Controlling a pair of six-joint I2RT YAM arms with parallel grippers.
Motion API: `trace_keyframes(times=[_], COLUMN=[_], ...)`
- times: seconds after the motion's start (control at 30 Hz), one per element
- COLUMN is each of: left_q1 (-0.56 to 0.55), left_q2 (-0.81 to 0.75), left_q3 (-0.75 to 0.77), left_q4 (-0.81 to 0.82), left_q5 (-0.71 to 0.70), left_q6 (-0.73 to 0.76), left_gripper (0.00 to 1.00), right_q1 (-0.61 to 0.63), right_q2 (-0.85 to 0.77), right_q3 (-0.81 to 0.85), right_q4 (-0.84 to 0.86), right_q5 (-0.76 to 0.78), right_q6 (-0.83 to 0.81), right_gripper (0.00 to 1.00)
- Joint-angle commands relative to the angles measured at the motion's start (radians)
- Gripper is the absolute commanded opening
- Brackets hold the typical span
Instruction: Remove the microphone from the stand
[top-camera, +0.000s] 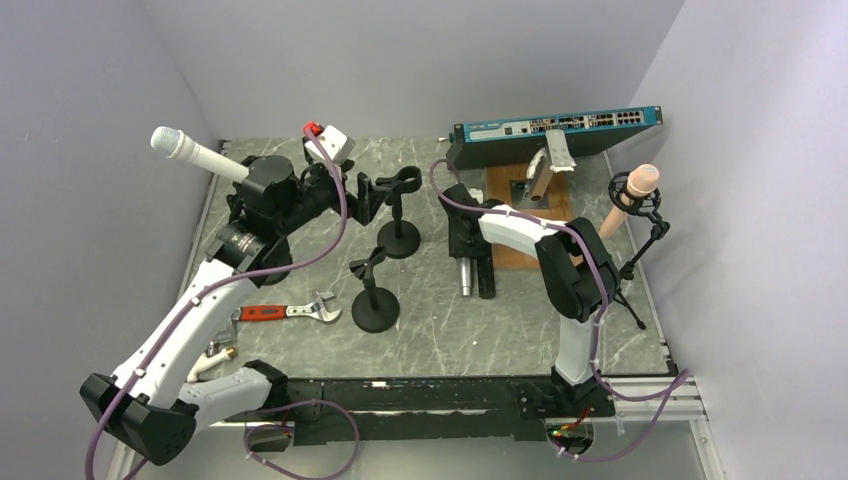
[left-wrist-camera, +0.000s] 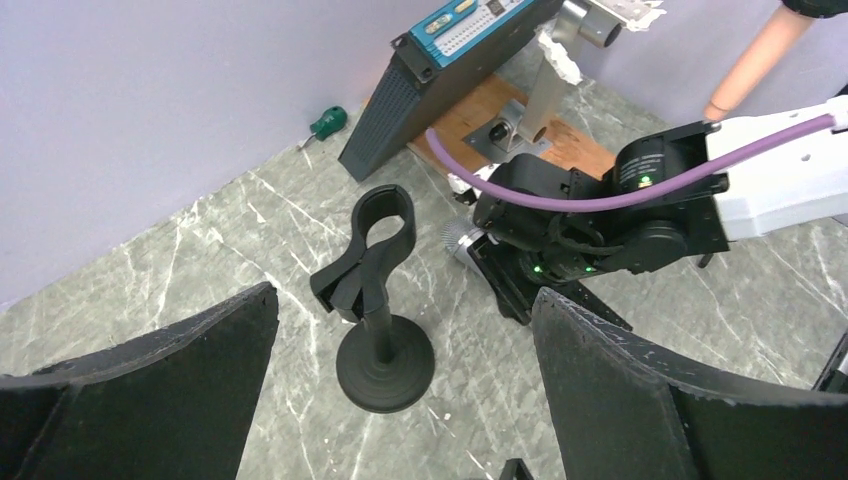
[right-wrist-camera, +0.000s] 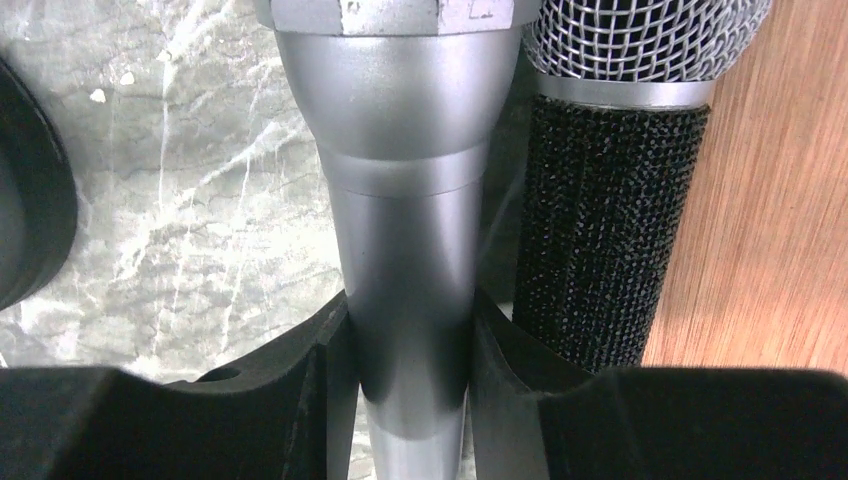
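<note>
Marble tabletop (right-wrist-camera: 150, 200): silver microphone (right-wrist-camera: 405, 250) pinched between right fingers (right-wrist-camera: 290, 400).

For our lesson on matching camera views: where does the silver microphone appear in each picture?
Top external: the silver microphone lies just right of centre.
Left wrist: only an end of the microphone shows, mid-frame.
Right wrist: the microphone fills the centre, clamped by the right gripper.
Shared landmark: the wooden board beside it.

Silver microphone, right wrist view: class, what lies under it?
Marbled tabletop shows beneath the silver microphone, gripped by the right hand; its own body hides whether they touch.
</note>
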Motion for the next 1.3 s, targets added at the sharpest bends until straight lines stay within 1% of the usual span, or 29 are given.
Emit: trace_keyframes(times=[0.0,0.13,0.33,0.4,0.5,0.7,0.87,1.0,1.17,1.27], left_q1=[-0.045,-0.078,-0.086,-0.092,-0.098,-0.099,-0.098,-0.098,-0.099,-0.099], left_q2=[-0.050,-0.070,-0.081,-0.089,-0.101,-0.106,-0.124,-0.141,-0.129,-0.114], left_q3=[-0.010,-0.021,-0.024,-0.027,-0.047,-0.039,-0.027,-0.031,-0.020,0.015], left_q4=[0.040,0.044,0.046,0.046,0.068,0.049,0.026,0.021,0.009,-0.030], left_q5=[-0.041,-0.081,-0.086,-0.099,-0.115,-0.157,-0.206,-0.239,-0.257,-0.320], left_q6=[0.004,0.045,0.047,0.052,0.066,0.096,0.133,0.154,0.159,0.130], left_gripper=[0.99,0.99,0.99,0.99,0.99,0.99,0.99,0.99,0.99,0.99], right_q1=[0.015,0.023,0.028,0.030,0.040,0.071,0.078,0.077,0.076,0.076], right_q2=[0.003,-0.003,0.004,-0.002,-0.019,-0.085,-0.163,-0.235,-0.280,-0.282], right_q3=[-0.015,-0.019,0.025,0.038,0.070,0.150,0.220,0.230,0.291,0.364], right_q4=[0.042,0.047,0.007,-0.007,-0.034,-0.084,-0.141,-0.100,-0.028,-0.026], right_q5=[0.096,0.112,0.127,0.128,0.132,0.133,0.181,0.162,0.084,0.035], right_q6=[0.054,0.057,0.080,0.082,0.079,0.054,-0.007,-0.097,-0.204,-0.253], right_gripper=[0.25,0.39,0.59,0.64,0.69,0.74,0.83,0.91,0.95,0.96])
